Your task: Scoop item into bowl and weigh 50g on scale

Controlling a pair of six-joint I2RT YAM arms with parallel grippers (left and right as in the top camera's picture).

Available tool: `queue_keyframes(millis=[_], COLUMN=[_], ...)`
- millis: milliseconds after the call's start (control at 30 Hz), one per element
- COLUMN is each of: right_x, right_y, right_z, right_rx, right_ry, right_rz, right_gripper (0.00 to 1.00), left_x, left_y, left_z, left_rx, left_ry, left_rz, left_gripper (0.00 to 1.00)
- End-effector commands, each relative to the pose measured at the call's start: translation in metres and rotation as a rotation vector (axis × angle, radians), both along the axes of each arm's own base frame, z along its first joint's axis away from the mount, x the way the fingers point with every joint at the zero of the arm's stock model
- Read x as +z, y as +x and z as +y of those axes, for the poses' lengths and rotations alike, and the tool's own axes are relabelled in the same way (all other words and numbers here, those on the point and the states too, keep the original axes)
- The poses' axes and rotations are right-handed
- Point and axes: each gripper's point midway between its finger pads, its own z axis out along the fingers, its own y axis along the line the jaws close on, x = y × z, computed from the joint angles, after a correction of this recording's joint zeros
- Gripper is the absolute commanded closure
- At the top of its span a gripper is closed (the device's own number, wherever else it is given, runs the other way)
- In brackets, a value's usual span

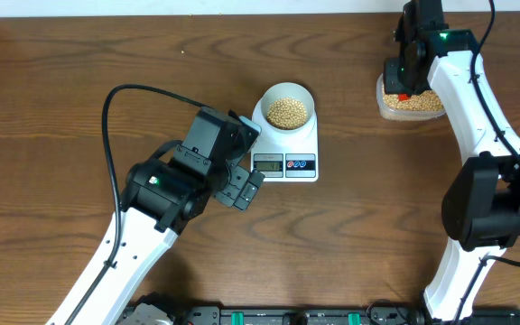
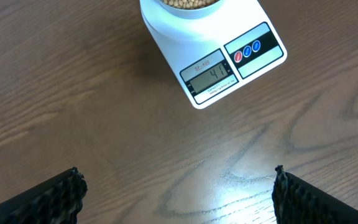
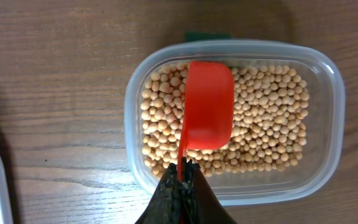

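The pale bowl (image 1: 286, 107) stands on the white scale (image 1: 287, 150), filled with tan beans (image 1: 287, 111); the scale (image 2: 225, 59) display reads 41. My left gripper (image 2: 178, 186) hovers open over bare wood just left of the scale, nothing between its fingers. At the far right, my right gripper (image 3: 182, 169) is shut on the handle of a red scoop (image 3: 207, 104). The scoop lies over the beans (image 3: 260, 112) in a clear plastic tub (image 3: 319, 162). Overhead, the arm hides most of the scoop (image 1: 404, 96).
The clear tub (image 1: 412, 104) sits at the far right of the wooden table (image 1: 61, 108). A black cable (image 1: 108, 117) loops up left of my left arm. A rail with fittings runs along the table's front edge.
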Motion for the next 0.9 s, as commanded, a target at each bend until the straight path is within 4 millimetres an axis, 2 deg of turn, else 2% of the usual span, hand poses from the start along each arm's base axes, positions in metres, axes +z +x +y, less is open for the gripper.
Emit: queue_keyframes(millis=[0, 333, 733, 867], right_x=[-0.001, -0.002, 0.003, 0.011], right_y=[-0.002, -0.009, -0.012, -0.012], right_z=[0.009, -0.001, -0.020, -0.017], right_rx=[0.026, -0.002, -0.011, 0.034], right_ry=[0.054, 0.238, 0.364, 0.431], right_rz=[0.010, 0.051, 0.049, 0.029], right_gripper=[0.99, 0.99, 0.99, 0.99], left_x=[0.002, 0.002, 0.002, 0.002], left_y=[0.001, 0.001, 0.001, 0.001], left_z=[0.000, 0.000, 0.000, 0.000], left_rx=[-0.004, -0.004, -0.004, -0.004], left_ry=[-0.005, -0.005, -0.005, -0.005], left_rz=[-0.005, -0.004, -0.005, -0.005], left_gripper=[0.02, 0.02, 0.02, 0.02])
